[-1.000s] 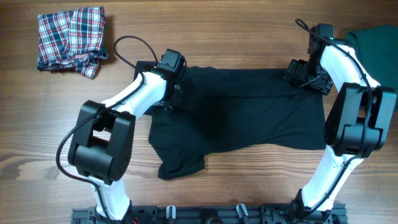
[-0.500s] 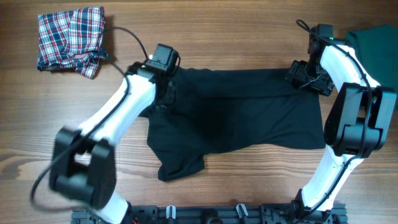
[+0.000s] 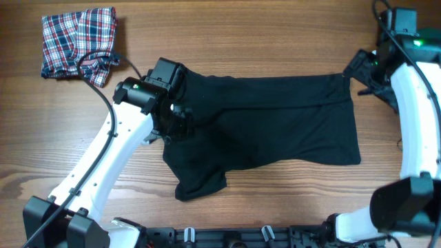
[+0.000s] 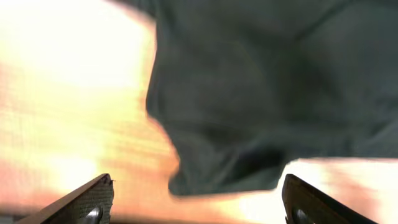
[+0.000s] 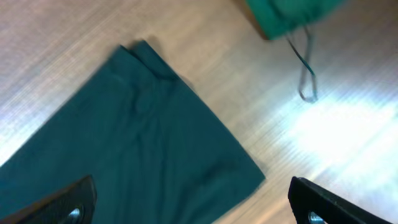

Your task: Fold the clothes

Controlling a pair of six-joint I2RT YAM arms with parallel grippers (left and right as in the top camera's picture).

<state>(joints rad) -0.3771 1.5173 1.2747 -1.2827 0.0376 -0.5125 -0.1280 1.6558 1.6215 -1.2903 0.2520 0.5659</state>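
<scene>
Both arms have pulled back from the shirt (image 3: 275,117), which lies flat on the tabletop (image 3: 275,41) between the two pincers. Left pincer (image 3: 173,118) hangs spread and empty over the shirt's left end, while the right pincer (image 3: 360,72), also spread and empty, sits just off its far corner. A plaid garment (image 3: 77,43) lies well apart from the left pincer.

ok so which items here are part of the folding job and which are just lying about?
Job:
- black shirt, spread mid-table
- plaid garment, bunched at the far left
- green garment, only an edge showing in the right wrist view

Not the job:
- wooden table
- black rail along the near edge
</scene>
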